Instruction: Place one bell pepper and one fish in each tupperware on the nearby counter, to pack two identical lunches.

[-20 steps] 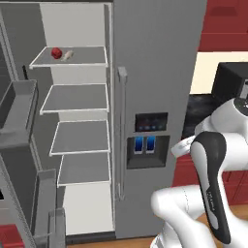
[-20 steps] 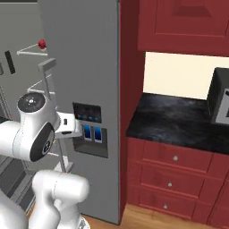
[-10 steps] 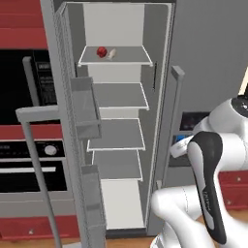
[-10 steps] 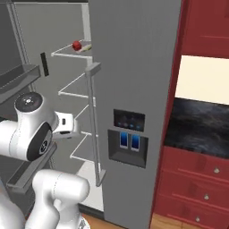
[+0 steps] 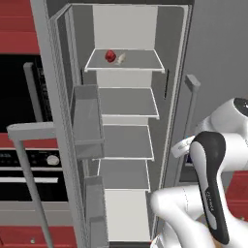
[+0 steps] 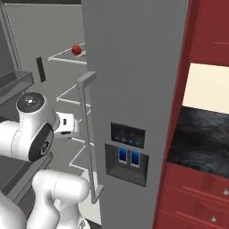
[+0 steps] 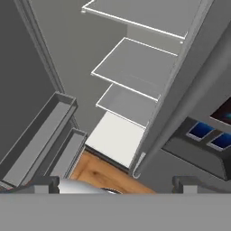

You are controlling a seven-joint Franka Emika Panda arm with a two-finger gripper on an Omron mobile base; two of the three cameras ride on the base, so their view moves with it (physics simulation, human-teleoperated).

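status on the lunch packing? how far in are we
Early. Done: the fridge door stands open. One bell pepper and one fish lie side by side on the top shelf, untouched. In hand: nothing; the pincer is open and empty, low in front of the lower shelves. Left: picking up the food and filling both trays. Only a strip of counter shows right of the fridge.

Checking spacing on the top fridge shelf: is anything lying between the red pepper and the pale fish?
Nothing; in the left base view the bell pepper and fish lie side by side.
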